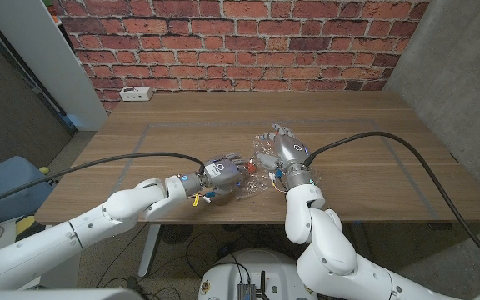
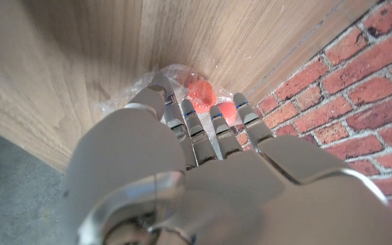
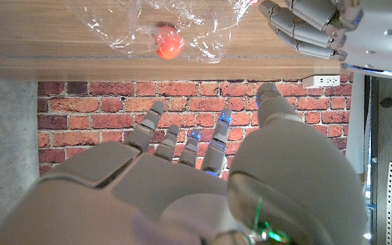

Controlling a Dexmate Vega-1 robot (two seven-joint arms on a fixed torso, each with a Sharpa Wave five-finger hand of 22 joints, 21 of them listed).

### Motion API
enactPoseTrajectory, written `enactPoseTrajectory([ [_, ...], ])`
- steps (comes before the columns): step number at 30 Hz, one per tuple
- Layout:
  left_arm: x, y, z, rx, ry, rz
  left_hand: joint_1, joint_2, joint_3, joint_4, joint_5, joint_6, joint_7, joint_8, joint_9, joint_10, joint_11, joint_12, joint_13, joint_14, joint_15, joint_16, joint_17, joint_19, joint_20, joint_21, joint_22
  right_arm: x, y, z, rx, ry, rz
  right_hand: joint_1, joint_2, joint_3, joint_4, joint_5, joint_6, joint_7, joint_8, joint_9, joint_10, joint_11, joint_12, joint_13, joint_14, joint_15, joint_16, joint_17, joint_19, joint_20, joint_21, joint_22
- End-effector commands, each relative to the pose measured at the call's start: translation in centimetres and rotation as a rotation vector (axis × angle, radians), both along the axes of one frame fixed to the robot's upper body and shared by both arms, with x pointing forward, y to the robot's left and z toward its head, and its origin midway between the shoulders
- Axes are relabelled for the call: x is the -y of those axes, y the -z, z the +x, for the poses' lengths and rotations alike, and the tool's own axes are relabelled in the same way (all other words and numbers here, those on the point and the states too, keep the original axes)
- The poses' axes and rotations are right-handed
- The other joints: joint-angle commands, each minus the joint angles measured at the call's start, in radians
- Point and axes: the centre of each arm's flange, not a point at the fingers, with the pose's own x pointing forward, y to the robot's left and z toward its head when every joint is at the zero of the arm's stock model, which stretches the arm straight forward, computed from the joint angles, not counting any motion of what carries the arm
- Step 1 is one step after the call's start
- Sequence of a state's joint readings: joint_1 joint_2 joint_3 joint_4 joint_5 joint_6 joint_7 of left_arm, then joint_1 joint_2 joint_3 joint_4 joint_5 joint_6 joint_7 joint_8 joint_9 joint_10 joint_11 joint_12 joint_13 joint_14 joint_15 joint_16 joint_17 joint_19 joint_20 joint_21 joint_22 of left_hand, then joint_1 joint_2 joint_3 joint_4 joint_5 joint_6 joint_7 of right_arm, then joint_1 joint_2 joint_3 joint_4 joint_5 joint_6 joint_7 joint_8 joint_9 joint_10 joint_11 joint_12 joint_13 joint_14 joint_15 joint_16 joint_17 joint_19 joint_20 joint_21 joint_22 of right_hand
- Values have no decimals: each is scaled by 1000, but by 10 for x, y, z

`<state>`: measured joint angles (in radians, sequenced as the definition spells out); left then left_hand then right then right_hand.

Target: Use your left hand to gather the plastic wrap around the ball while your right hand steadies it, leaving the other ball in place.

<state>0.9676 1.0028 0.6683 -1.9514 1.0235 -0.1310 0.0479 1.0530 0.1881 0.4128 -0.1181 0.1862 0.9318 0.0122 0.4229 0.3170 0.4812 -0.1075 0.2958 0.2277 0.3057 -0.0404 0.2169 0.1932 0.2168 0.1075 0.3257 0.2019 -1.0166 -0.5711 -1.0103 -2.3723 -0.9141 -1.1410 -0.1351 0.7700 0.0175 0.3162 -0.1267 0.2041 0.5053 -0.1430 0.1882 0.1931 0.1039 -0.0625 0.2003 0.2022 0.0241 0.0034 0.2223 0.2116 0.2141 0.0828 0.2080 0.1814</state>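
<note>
Heads up: your left hand (image 1: 222, 172) has its fingers curled into the plastic wrap (image 1: 261, 173) by the red ball (image 2: 199, 88), but your right hand (image 1: 287, 148) hovers spread-fingered, so pulling could roll it away.

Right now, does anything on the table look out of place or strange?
Nothing looks damaged or spilled. The plastic wrap lies crumpled and loose on the table, around the red ball. The left hand touches the wrap; the right hand stays beside it.

Matt grained wood forms the table (image 1: 365, 125); the plastic wrap (image 3: 114, 30) is clear, crinkled and glossy; the ball (image 3: 169, 41) looks smooth orange-red; the brick wall (image 1: 240, 42) is rough.
</note>
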Motion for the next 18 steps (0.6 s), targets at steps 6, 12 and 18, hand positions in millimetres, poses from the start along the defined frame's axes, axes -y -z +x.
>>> enactPoseTrajectory([
  [6,14,-75,-17,-211,57,-58,16,-16,51,-10,26,39,61,72,63,51,8,10,16,54,-58,9,-3,27,3,20,8,1,-1,-2,180,-37,44,-2,12,-7,3,4,-4,10,1,1,19,-3,14,2,32,-8,15,5,32,1,16,3],
  [12,18,-93,-23,-44,41,-26,15,-29,61,-21,39,64,63,103,82,62,-2,10,19,59,-69,4,-5,30,-1,24,9,4,-1,-1,190,-42,61,-4,12,-9,3,3,-7,10,1,1,27,-4,16,2,37,-8,17,5,36,1,17,3],
  [18,23,-119,-17,14,36,-38,12,-51,70,-34,57,90,65,137,104,85,-9,13,22,75,-81,2,-7,32,-5,27,9,8,-3,1,215,-47,79,-6,14,-10,3,3,-7,10,2,1,30,-4,16,2,43,-9,19,5,43,-1,19,3],
])
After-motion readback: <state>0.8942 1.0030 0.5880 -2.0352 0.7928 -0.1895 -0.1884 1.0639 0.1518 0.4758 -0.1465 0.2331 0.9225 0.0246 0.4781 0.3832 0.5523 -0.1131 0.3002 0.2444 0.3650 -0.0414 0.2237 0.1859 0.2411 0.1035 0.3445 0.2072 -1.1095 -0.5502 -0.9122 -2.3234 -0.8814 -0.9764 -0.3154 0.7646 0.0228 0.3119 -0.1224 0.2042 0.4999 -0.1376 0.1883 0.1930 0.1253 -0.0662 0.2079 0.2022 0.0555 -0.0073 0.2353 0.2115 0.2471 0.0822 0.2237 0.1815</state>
